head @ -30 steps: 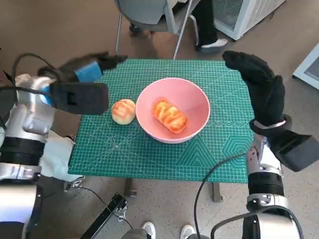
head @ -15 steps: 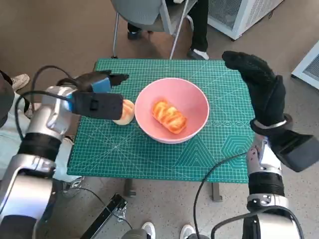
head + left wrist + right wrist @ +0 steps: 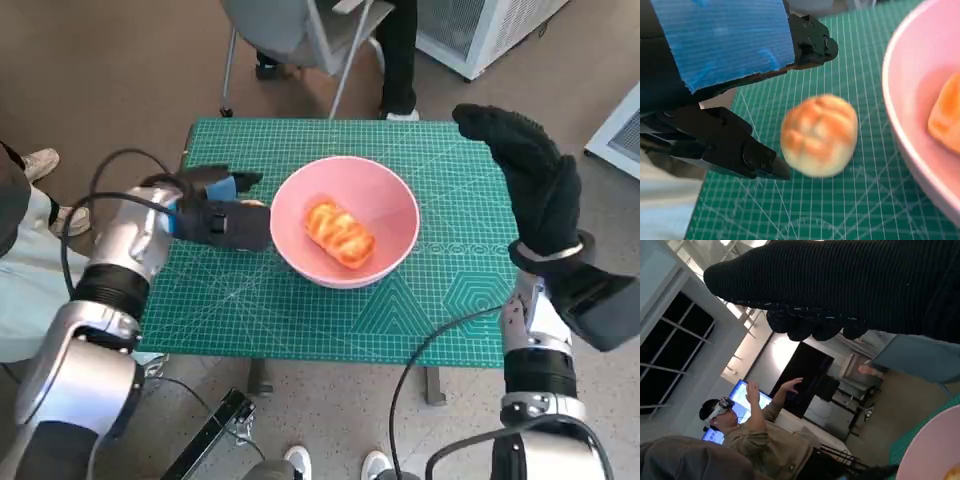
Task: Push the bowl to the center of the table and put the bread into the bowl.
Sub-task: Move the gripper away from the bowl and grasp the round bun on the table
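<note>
Left hand (image 3: 715,90) at the round bread (image 3: 819,135)
Bread lies between its parted fingers, apparently ungripped; bowl (image 3: 920,115) just beyond.

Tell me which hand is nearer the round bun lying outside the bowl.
Left. The left hand is right at the round bun, its fingers open on either side. The right hand is raised off to the right of the bowl.

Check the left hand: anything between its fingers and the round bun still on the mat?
Nothing visible. In the left wrist view the left hand has its fingers spread either side of the round bun, with only bare green mat in the gaps. The pink bowl sits just beyond the bun.
</note>
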